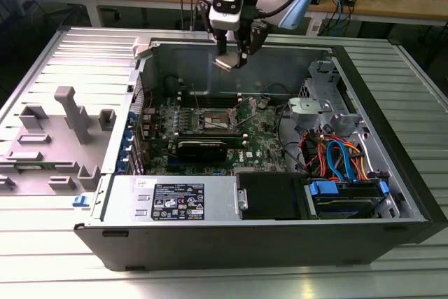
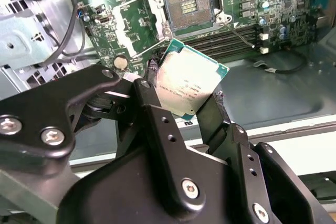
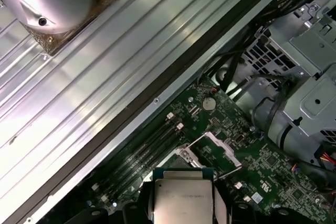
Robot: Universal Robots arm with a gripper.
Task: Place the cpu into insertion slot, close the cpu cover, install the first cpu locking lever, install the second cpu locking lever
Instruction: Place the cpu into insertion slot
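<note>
Ribbed metal surface (image 1: 210,278) carries an open computer case (image 1: 231,236), with cluttered workbenches behind it. We report all positions relative to the insertion slot (image 2: 186,6).

**Gripper state.** The gripper (image 1: 232,54) is clenched on the cpu (image 2: 191,85), pinching it by two opposite edges. In the exterior view it hangs well above the slot, near the far wall of the case.

**Task progress.**
1. The cpu is not yet seated. It is held in the air, apart from the slot.
2. In the second wrist view the slot lies bare, with its contact field exposed and nothing resting in it.
3. The cpu cover (image 3: 212,148) appears raised off the slot, so we judge the slot ready to receive the chip.
4. We judge that all four steps remain: placing the chip, closing the cover, and both lever latchings.

**Orientation of the cpu.**
- The chip is square, so we assign it no long axis.
- Its silvery top faces up toward the wrist, away from the slot.
- It is tilted rather than level, and in the exterior view one corner hangs lower.
- In the second wrist view its edges appear turned out of square with the slot's rim.
</note>
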